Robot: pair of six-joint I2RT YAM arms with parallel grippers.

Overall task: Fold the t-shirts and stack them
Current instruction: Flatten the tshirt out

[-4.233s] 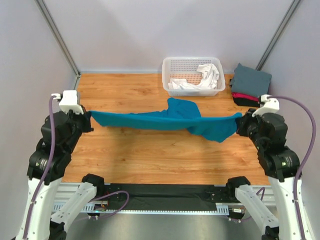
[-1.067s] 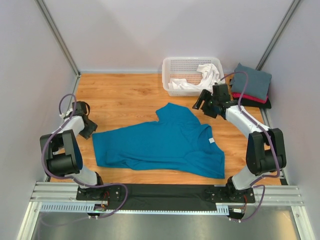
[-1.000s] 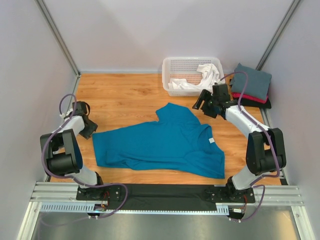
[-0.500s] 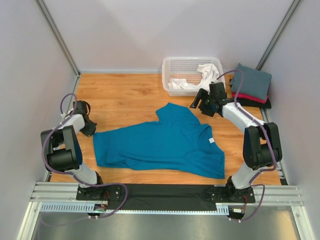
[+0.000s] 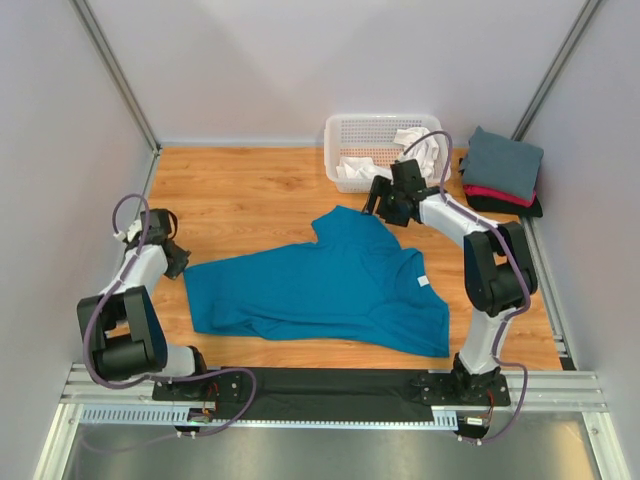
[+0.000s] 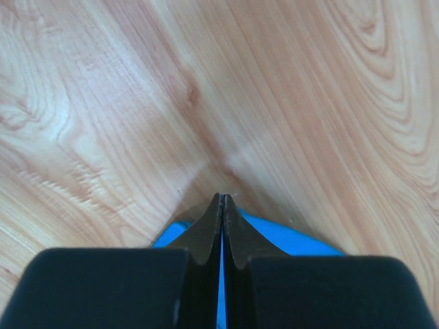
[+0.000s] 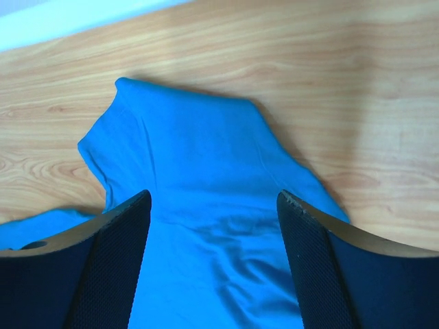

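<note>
At the left edge of the counter [image 5: 250,190] the left hand [image 5: 172,262] sits low on the wood, its arm reaching forward from the base with the wrist bent down. Its two fingers [image 6: 206,233] are pressed together. Blue cloth shows on both sides of them and in the thin slit between, so I judge that it pinches the left corner of the teal-blue t-shirt [image 5: 320,290].

This shirt lies spread in the middle of the counter, front side down or up I cannot tell, with some wrinkles. Its white neck label [image 5: 422,281] is near the right side, and one sleeve [image 7: 171,130] points to the far side.

Over this sleeve hangs the right hand [image 5: 385,205], wide open and holding nothing. Its arm is stretched far forward and turned inward to the left.

Behind it stands the white lattice basket [image 5: 350,125] with a white t-shirt [image 5: 415,145] inside. In the far right corner is the stack: a slate-grey t-shirt [image 5: 503,160] on top of a red-pink one [image 5: 490,192] and a black one [image 5: 505,205].

My judgement is that the step in hand is the flattening and first fold of the teal shirt. The next move calls for the right hand to come down and close on the sleeve, so that both hands can pull the cloth smooth together.
</note>
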